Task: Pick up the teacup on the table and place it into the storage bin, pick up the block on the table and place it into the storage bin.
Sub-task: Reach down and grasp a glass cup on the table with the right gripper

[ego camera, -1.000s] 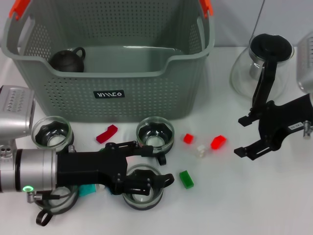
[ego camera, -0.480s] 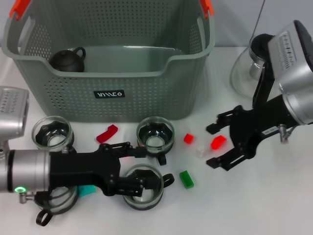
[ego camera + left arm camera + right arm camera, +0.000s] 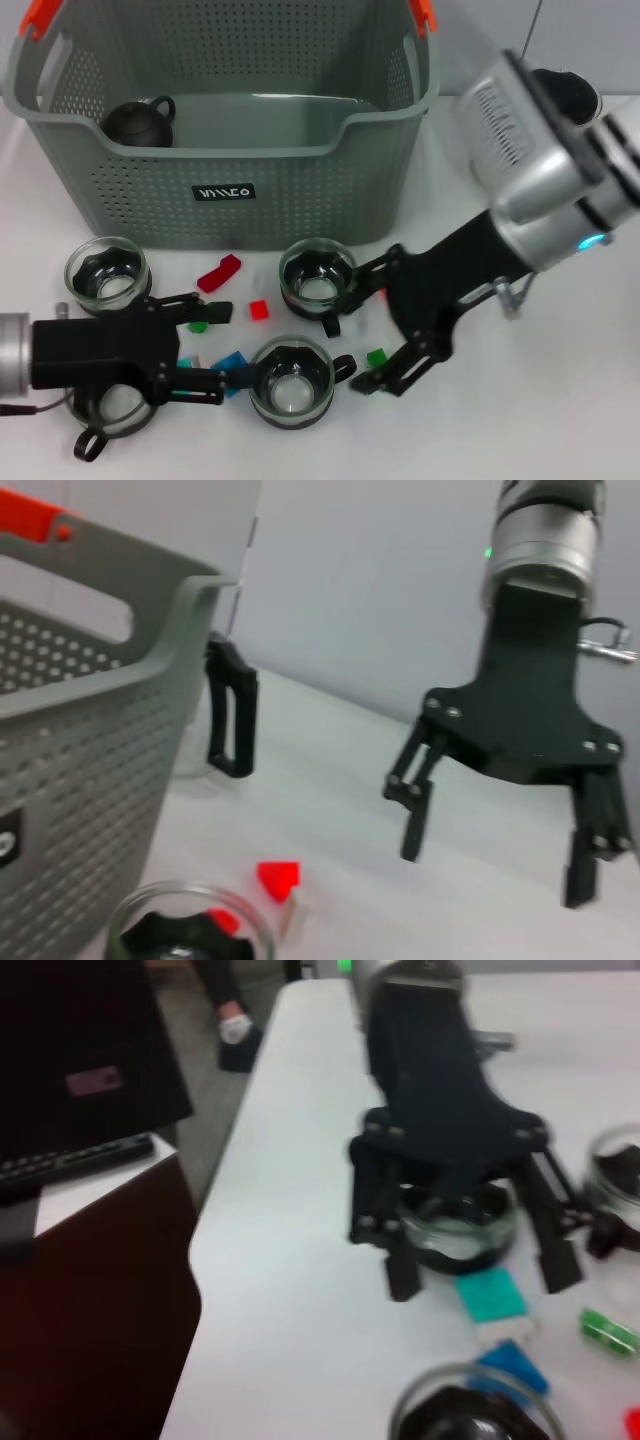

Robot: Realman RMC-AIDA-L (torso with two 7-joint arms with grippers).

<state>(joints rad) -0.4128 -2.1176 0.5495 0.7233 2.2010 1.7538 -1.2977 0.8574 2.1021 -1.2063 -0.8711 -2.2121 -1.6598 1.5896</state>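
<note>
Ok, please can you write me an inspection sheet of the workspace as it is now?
Surface: white table, no spills seen.
Job's things: storage bin upright at the back; three glass teacups in the open, a fourth partly under the left arm; small red, green and blue blocks scattered among them.
Clutter: dark teapot inside the bin; black jug lid behind the right arm.
Grippers: left gripper open, low beside the front teacup; right gripper open, near the green block.
Cables: nothing seen.
Surroundings: dark furniture beside the table.
</note>
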